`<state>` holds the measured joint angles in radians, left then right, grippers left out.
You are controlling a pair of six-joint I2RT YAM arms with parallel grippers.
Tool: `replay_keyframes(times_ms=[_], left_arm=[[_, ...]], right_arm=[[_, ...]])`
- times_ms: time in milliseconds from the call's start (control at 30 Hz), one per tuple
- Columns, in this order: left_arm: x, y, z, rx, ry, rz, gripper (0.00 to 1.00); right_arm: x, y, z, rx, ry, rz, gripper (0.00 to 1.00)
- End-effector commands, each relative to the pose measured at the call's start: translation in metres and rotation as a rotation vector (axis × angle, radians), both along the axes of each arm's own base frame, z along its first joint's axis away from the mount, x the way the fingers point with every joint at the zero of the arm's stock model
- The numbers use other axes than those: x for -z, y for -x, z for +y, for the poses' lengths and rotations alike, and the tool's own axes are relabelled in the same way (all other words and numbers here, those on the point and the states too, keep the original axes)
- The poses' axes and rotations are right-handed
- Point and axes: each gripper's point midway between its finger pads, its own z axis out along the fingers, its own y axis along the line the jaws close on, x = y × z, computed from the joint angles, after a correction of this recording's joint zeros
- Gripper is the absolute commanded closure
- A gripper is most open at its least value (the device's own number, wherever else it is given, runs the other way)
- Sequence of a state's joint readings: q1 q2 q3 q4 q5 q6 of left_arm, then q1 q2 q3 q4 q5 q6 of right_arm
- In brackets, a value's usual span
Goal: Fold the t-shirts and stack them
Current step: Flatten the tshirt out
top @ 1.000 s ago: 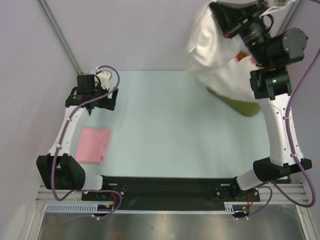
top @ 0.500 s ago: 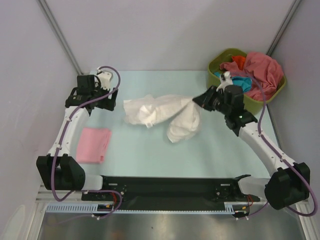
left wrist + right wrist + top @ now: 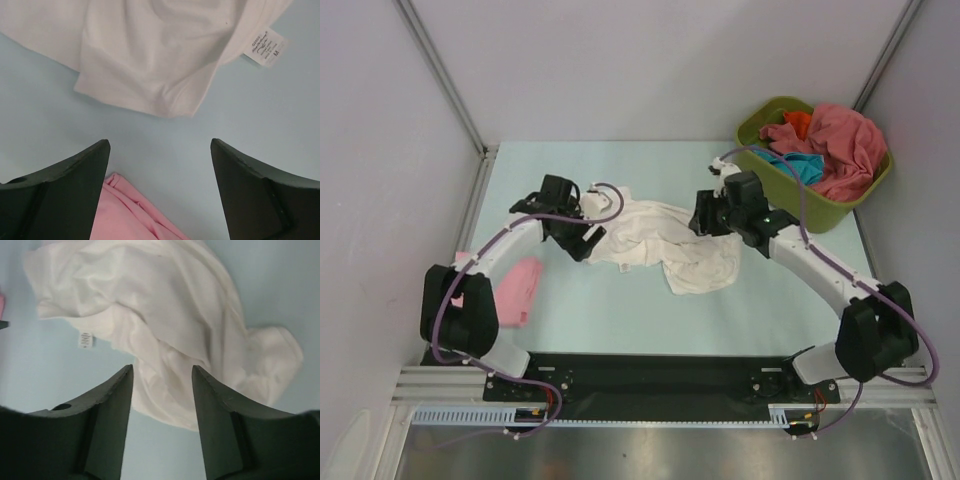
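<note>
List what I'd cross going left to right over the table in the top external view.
pink t-shirt → left end effector → white t-shirt → olive-green tub. The right end effector sits over the white shirt, so it is left out.

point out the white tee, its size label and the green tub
crumpled white cloth t-shirt [image 3: 655, 235], top view, bunched middle
small white printed size label [image 3: 263, 46], left wrist view, centre
olive-green plastic tub [image 3: 823, 215], top view, near wall
</note>
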<state>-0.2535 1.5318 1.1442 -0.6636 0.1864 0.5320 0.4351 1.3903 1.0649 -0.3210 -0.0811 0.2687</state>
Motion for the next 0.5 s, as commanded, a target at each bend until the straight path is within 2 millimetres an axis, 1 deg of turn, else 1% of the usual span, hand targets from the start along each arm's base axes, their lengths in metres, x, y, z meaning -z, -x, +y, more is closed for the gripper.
replay_keyframes(times_ms=[0, 33, 67, 100, 133, 167, 200, 233, 267, 300, 333, 367, 433, 467], left_arm=[[0.012, -0.013, -0.01, 0.092, -0.002, -0.069, 0.12], [0.017, -0.014, -0.015, 0.086, 0.019, -0.057, 0.11], [0.022, -0.012, -0.018, 0.064, 0.038, -0.029, 0.1], [0.032, -0.011, -0.019, 0.06, 0.04, 0.001, 0.08], [0.041, -0.008, -0.02, 0.054, 0.039, 0.014, 0.08], [0.047, -0.007, -0.019, 0.05, 0.03, 0.018, 0.09], [0.056, -0.005, -0.019, 0.055, 0.016, 0.03, 0.09], [0.064, -0.001, -0.023, 0.075, 0.002, 0.034, 0.11], [0.07, -0.001, -0.021, 0.072, -0.021, 0.032, 0.12], [0.072, -0.001, -0.021, 0.071, -0.023, 0.027, 0.15], [0.079, 0.0, -0.023, 0.063, -0.02, 0.04, 0.22], [0.081, 0.0, -0.023, 0.06, -0.018, 0.044, 0.26], [0.086, -0.003, -0.02, 0.046, -0.037, 0.044, 0.32], [0.087, -0.005, -0.019, 0.037, -0.044, 0.04, 0.43]], right_arm=[[-0.012, -0.01, 0.045, -0.154, -0.082, -0.005, 0.45], [-0.003, -0.014, 0.055, -0.154, -0.12, 0.042, 0.46], [-0.001, -0.012, 0.065, -0.159, -0.168, 0.069, 0.46], [-0.004, -0.018, 0.073, -0.149, -0.198, 0.046, 0.45], [0.006, -0.013, 0.087, -0.152, -0.199, 0.064, 0.45], [0.009, -0.013, 0.095, -0.162, -0.191, 0.049, 0.42], [0.01, -0.018, 0.101, -0.157, -0.172, 0.021, 0.41], [0.015, -0.013, 0.114, -0.199, -0.144, 0.006, 0.4], [0.026, -0.017, 0.119, -0.21, -0.121, 0.007, 0.39], [0.029, -0.022, 0.124, -0.209, -0.11, -0.017, 0.39], [0.032, -0.024, 0.128, -0.218, -0.104, -0.026, 0.39], [0.041, -0.028, 0.134, -0.237, -0.079, -0.032, 0.38], [0.051, -0.034, 0.135, -0.248, -0.04, -0.04, 0.38], [0.065, -0.037, 0.134, -0.26, 0.015, -0.043, 0.37]])
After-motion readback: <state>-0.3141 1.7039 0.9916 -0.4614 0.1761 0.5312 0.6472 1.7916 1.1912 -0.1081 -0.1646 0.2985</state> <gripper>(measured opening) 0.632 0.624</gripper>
